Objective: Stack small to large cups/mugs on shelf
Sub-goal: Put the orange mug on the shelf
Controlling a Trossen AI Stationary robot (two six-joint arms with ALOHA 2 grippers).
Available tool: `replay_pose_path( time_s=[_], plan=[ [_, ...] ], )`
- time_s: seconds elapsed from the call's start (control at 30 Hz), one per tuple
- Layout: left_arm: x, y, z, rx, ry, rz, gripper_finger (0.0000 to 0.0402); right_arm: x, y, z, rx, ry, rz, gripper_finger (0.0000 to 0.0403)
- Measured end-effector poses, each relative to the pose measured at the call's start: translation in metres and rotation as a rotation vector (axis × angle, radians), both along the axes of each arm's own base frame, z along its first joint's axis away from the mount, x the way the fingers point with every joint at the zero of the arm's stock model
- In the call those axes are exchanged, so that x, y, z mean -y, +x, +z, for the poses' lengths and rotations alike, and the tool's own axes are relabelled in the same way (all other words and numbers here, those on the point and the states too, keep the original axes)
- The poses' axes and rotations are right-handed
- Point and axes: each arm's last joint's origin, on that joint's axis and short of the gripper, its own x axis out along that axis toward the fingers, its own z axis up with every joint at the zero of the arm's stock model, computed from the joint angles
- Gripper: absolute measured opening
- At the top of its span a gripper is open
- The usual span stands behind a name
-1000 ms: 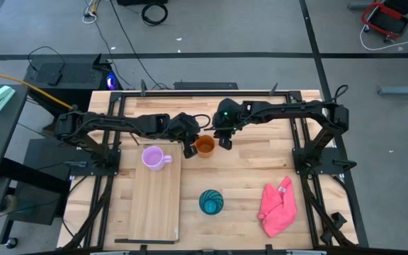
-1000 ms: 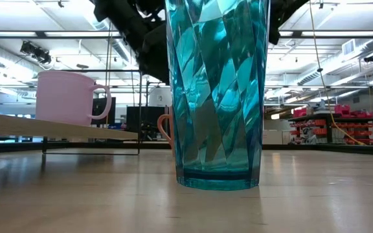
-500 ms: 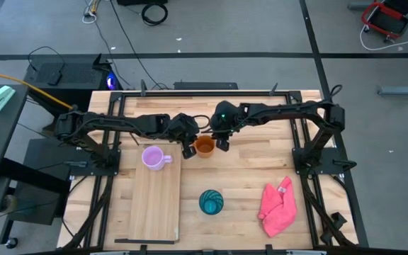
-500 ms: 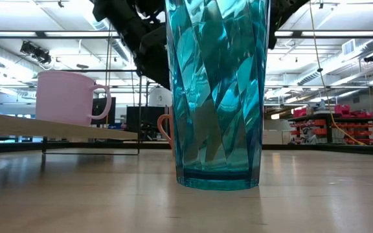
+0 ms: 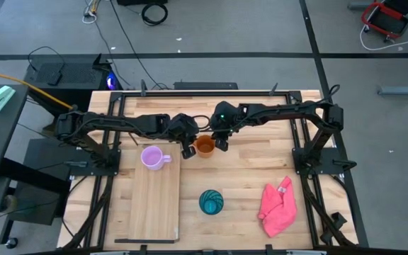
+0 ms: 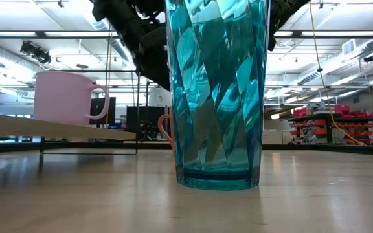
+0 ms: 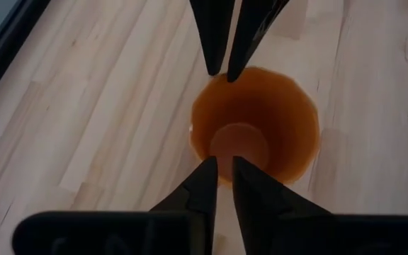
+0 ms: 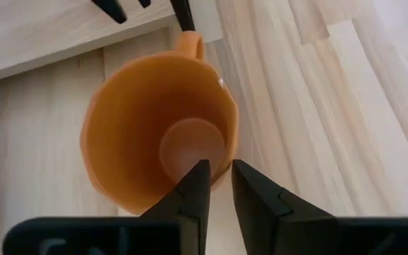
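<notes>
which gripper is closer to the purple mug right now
Left. The left gripper is at the orange mug's shelf-side rim, just beside the purple mug on the shelf. The right gripper is at the orange mug's far side.

Both arms reach inward to the table's far middle, wrists bent down. The left gripper (image 5: 188, 150) and right gripper (image 5: 222, 144) face each other, near but apart. Each shows fingers (image 7: 202, 185) set close with a narrow gap; whether either grips anything is unclear.
</notes>
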Motion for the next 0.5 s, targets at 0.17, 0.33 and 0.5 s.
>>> replay_pose_path(
  time_s=[0.17, 0.33, 0.5],
  plan=[
    [-0.0002, 0.0018, 0.0016, 0.024, 0.005, -0.003, 0.0054, -0.0008, 0.0002, -0.0001, -0.006, -0.013, -0.016, 0.0057],
    [-0.0006, 0.0049, 0.0045, 0.067, 0.011, -0.004, 0.0051, -0.0007, 0.0, 0.0, -0.008, -0.009, -0.023, 0.004],
    [-0.0012, 0.0067, 0.0095, 0.114, 0.025, -0.012, 0.0056, -0.0007, 0.0, 0.0, -0.009, -0.009, -0.023, 0.0025]
  ],
)
